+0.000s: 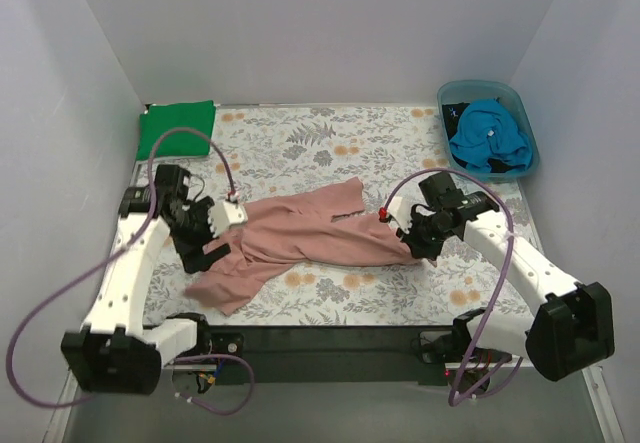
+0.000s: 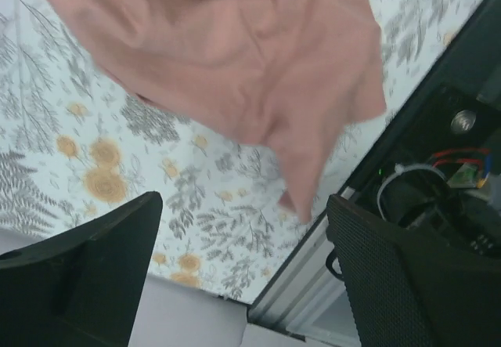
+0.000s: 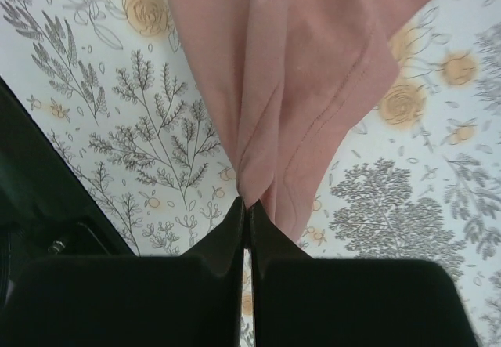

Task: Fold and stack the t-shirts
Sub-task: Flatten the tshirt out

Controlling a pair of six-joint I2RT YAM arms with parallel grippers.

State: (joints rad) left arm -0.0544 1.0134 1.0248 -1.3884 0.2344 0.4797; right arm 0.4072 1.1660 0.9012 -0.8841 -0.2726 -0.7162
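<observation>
Right gripper (image 3: 246, 206) is clamped on a bunched edge of the pink t-shirt (image 1: 310, 228); left gripper (image 2: 243, 229) hangs with fingers apart above the shirt's other end. Pink t-shirt lies stretched across the floral table covering (image 1: 380, 148). Blue t-shirt (image 1: 488, 135) sits in the teal tub (image 1: 530, 148); green t-shirt (image 1: 177, 128) lies folded at the far left corner.

Bare floral covering (image 1: 330, 143) beyond pink tee (image 1: 300, 233)
</observation>
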